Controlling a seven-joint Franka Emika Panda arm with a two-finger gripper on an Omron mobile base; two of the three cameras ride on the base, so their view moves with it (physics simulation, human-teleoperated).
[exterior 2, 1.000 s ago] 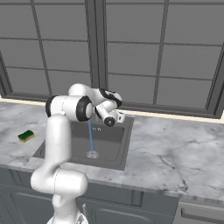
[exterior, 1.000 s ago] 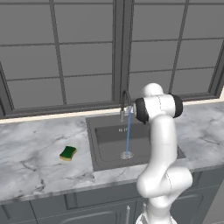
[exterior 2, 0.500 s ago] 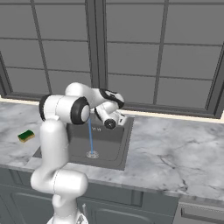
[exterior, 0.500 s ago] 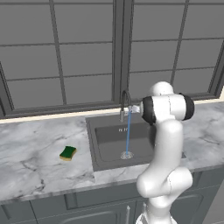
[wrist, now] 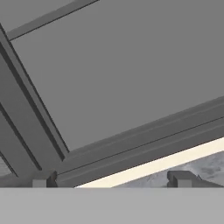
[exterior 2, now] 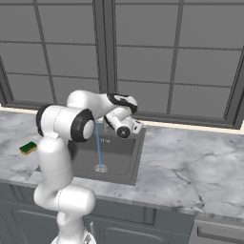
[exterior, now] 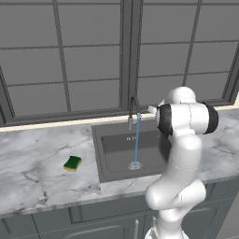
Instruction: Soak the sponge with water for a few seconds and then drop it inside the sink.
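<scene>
Your sponge (exterior: 72, 163) lies flat on the marble counter (exterior: 37, 172), green side up, well off to the claw's left and lower than it, with the sink's left rim between them. The water (exterior: 136, 142) falls in a thin blue stream from the faucet (exterior: 133, 109) onto the drain (exterior: 135, 165), just left of the claw and below it. The sink (exterior: 116, 149) sits beneath and to the left of the claw. Your claw (wrist: 113, 180) hangs above the sink's right side, pointed toward the window (wrist: 122, 74) and its pale sill (wrist: 157, 165), with the fingers (wrist: 180, 178) spread wide and nothing between them.
</scene>
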